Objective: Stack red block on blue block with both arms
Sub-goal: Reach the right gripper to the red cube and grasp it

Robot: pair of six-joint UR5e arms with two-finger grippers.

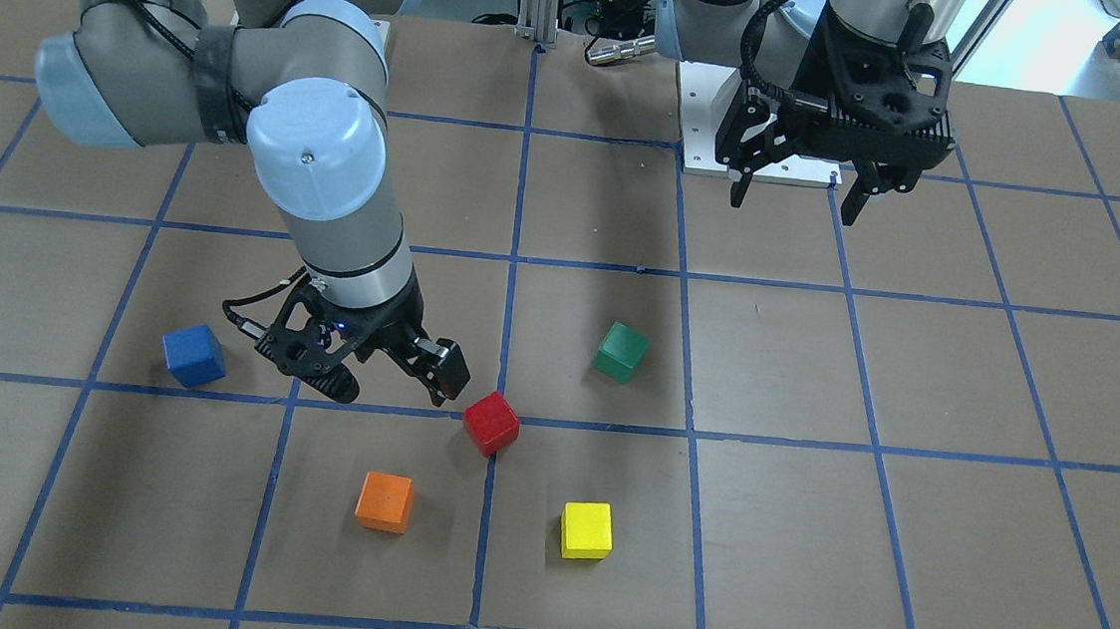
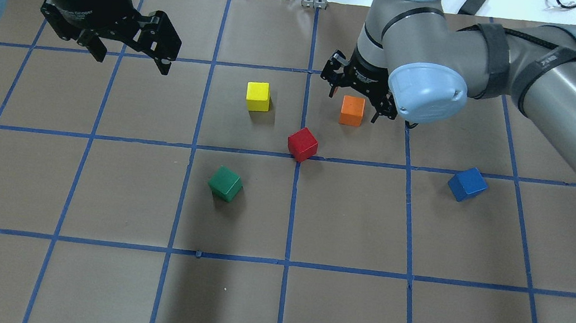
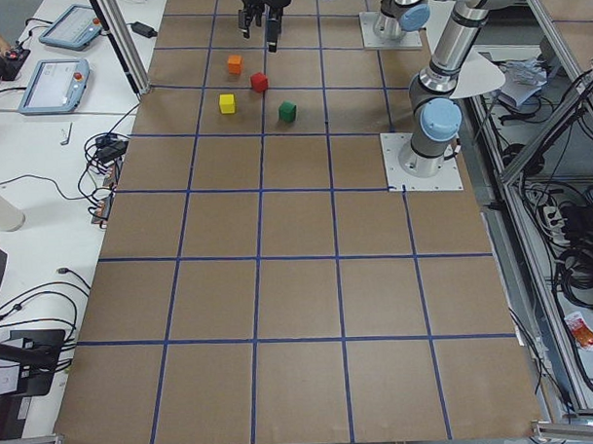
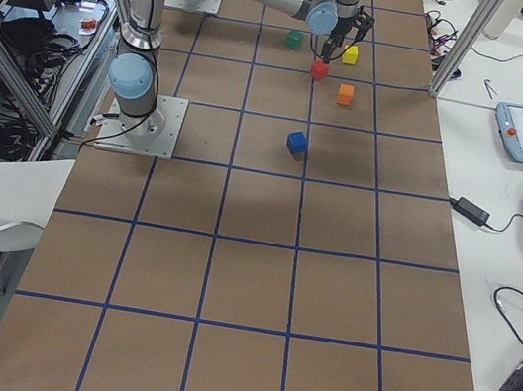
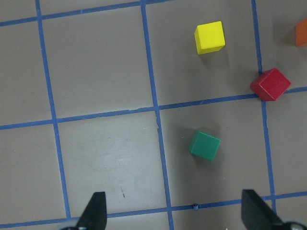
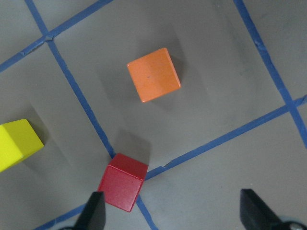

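Observation:
The red block (image 1: 492, 422) sits on a blue tape crossing near the table's middle; it also shows in the overhead view (image 2: 302, 144) and both wrist views (image 5: 270, 84) (image 6: 123, 182). The blue block (image 1: 194, 355) (image 2: 467, 184) lies alone on the robot's right side. My right gripper (image 1: 392, 386) (image 6: 175, 213) is open and empty, hovering well above the table between the two blocks, close beside the red one. My left gripper (image 1: 794, 205) (image 2: 133, 62) (image 5: 175, 215) is open and empty, held high near its base, far from both blocks.
An orange block (image 1: 384, 502) (image 6: 154, 74) and a yellow block (image 1: 586, 530) (image 5: 209, 37) lie just beyond the red one. A green block (image 1: 620, 351) (image 5: 205, 145) lies nearer the robot, on its left. The left arm's white base plate (image 1: 712, 157) is at the table's edge.

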